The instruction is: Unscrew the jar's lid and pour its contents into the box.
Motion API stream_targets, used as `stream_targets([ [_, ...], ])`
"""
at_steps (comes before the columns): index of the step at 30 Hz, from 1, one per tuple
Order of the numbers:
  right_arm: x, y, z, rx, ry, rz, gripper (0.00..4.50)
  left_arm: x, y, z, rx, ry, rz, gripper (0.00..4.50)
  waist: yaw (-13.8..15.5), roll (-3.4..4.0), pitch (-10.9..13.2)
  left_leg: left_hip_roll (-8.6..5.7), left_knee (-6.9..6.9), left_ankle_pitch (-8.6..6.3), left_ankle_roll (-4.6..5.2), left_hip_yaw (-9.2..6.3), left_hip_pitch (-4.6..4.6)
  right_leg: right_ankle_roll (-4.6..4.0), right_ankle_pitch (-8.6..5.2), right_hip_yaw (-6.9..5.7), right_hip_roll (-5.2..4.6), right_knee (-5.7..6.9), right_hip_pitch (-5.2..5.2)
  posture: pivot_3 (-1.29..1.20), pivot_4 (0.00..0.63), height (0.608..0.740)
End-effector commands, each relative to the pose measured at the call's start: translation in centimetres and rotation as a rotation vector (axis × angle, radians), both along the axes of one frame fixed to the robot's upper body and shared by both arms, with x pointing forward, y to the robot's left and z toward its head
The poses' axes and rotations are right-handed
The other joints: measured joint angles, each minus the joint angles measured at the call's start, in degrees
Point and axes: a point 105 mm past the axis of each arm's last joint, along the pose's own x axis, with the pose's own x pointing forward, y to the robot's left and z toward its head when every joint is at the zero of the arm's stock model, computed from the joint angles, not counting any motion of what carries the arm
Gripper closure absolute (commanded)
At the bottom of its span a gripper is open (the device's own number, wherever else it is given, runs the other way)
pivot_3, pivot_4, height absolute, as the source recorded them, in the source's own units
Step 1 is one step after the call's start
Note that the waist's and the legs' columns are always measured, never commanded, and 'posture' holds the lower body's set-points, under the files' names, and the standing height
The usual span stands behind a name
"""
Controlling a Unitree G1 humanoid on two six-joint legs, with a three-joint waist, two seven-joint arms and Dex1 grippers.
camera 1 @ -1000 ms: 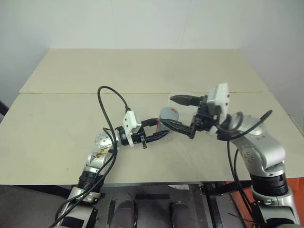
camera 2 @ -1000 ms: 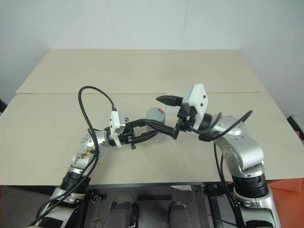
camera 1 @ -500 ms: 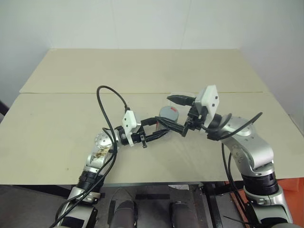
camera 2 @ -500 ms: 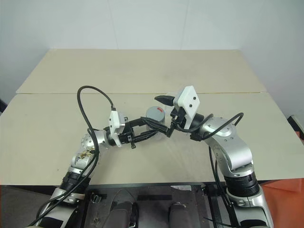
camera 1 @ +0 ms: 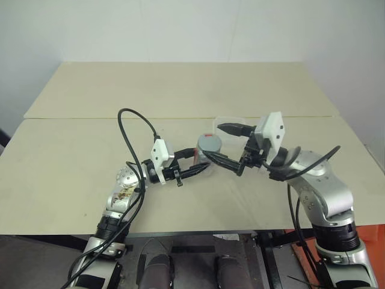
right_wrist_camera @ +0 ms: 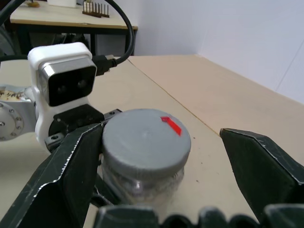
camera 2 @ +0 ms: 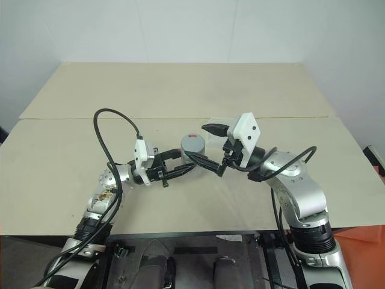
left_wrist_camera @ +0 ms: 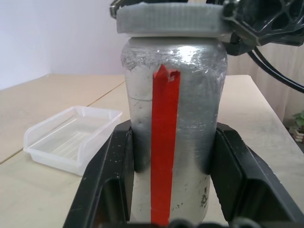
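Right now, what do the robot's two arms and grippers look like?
Both arms are silver-grey metal with rounded joint housings and black collars near the base. Each wrist carries a white boxy camera block. The left gripper and right gripper each have two black, tapered plastic fingers. Loose black cables loop over each arm, the left one arching high.

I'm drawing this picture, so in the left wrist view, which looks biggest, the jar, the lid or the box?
1. Jar: biggest.
2. Lid and box: they look about alike, so I won't rank them.
The jar and lid are nearest the camera and the box lies farther back, so real sizes may differ.
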Motion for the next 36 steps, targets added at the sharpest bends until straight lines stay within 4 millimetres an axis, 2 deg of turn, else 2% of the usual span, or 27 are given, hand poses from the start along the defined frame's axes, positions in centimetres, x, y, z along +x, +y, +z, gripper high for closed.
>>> stream_targets([
  [1,0.4,-1.9,1.0,0.009,-0.049,-0.052,0.02,-0.1,0.3,1.3,-0.033,-0.049,-0.021,2.58,0.0,0.0,0.0,0.0,0.0,0.0,0.0,0.0,0.0,0.0,0.0,0.0,0.0,0.0,0.0,0.0,0.15,0.74],
  [20,1.3,-3.6,0.7,-0.011,-0.062,-0.119,0.02,-0.2,0.4,1.1,-0.035,-0.044,-0.021,2.58,0.0,0.0,0.0,0.0,0.0,0.0,0.0,0.15,0.0,0.0,0.0,0.0,0.0,-0.01,0.0,0.0,0.15,0.74],
  [26,0.3,-4.2,0.2,-0.026,-0.02,-0.1,0.02,-0.1,0.3,1.0,-0.033,-0.043,-0.017,2.58,0.2,0.0,0.0,-0.01,0.0,0.0,0.0,0.2,-0.02,0.0,0.0,0.0,-0.02,-0.03,0.01,0.0,0.15,0.74],
  [30,-1.9,-3.2,0.2,-0.046,0.005,0.0,0.02,-0.1,0.2,0.7,-0.031,-0.039,-0.014,2.58,0.3,0.0,0.0,0.0,-0.01,0.0,0.0,0.2,-0.02,0.0,0.0,0.0,-0.01,-0.04,0.01,0.0,0.15,0.74],
  [36,-2.7,-1.0,0.7,-0.008,0.006,0.05,0.02,0.1,-0.1,0.4,-0.023,-0.042,0.007,2.58,-0.1,0.0,0.0,0.01,0.01,0.0,0.0,-0.05,0.04,0.0,0.0,0.01,0.0,0.05,0.03,0.0,0.15,0.74],
])
